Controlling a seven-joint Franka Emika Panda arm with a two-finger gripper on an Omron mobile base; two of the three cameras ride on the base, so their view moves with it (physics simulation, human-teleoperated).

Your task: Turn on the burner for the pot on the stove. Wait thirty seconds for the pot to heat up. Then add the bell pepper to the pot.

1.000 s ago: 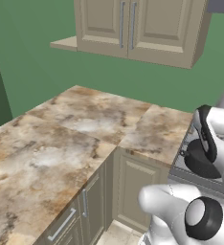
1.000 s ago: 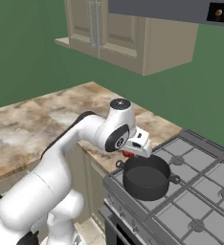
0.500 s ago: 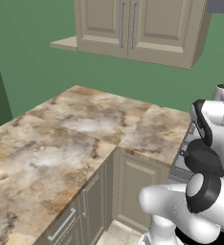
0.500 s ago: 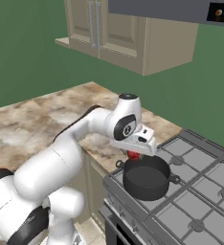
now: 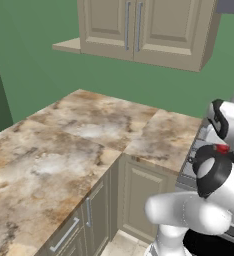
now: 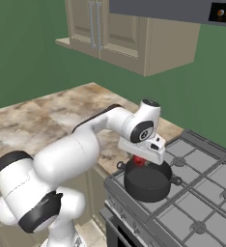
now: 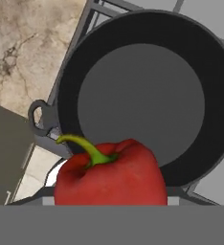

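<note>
The gripper (image 6: 140, 161) grasps the pepper (image 7: 110, 174), jaws partly closed on its sides, so the fruit hangs sideways with its green stem pointing ahead. It hangs just above the pot (image 6: 148, 181), whose open mouth lies straight below and slightly ahead of the fingers, near the rim on the counter (image 6: 62, 108) side. The pot sits on the stove (image 6: 202, 193) at its front corner grate. Held this way, the pepper should fall inside once carried a little farther over the pot's centre.
</note>
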